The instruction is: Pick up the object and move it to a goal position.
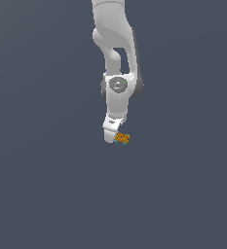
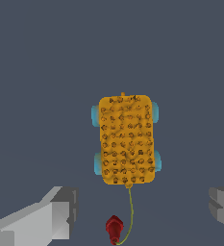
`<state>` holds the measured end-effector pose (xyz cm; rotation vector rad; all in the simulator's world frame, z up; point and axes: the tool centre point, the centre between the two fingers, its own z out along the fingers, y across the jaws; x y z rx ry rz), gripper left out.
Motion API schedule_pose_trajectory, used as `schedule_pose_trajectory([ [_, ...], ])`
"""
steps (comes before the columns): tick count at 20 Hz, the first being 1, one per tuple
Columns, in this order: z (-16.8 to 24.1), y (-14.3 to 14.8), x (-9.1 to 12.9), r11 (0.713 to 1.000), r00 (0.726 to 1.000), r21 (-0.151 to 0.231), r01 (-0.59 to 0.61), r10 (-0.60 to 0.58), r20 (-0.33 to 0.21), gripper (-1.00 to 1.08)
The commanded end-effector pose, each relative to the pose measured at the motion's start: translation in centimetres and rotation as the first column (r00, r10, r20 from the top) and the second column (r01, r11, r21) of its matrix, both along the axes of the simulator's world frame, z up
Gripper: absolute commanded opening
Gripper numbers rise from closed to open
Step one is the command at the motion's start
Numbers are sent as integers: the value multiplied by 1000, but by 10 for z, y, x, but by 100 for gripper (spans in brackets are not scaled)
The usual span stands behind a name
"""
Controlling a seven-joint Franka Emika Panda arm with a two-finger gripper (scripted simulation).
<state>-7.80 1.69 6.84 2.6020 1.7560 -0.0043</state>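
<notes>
Gripper, exterior view: We find the gripper (image 1: 112, 136) at the end of the white arm (image 1: 116, 58), pointing down, low over the grey floor (image 1: 42, 194). Its finger spread is too small to read here.
Object, exterior view: The object (image 1: 122, 138) sits just beside the gripper tip, on the exterior view's right. We cannot tell whether they touch.
Gripper, wrist view: We see two fingers (image 2: 46, 218) set wide apart with a small red piece and its cord between them; the gripper (image 2: 137, 216) stands open and holds nothing.
Object, wrist view: The orange speckled body (image 2: 127, 139) with cyan wheels lies outside the fingers' gap, apart from both. A thin cord runs from it to a small red piece (image 2: 114, 228).
Progress: We judge the grasp not yet made. Aligning, closing, lifting and carrying to the goal all remain. No goal marker is visible.
</notes>
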Motion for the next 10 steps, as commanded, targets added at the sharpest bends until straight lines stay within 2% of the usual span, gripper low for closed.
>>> schedule_pose_trajectory([
  [1,-2,2,-2,1000,1000,2,-30,30,1,100],
  [10,-6,3,-4,999,999,3,-46,46,0,100],
])
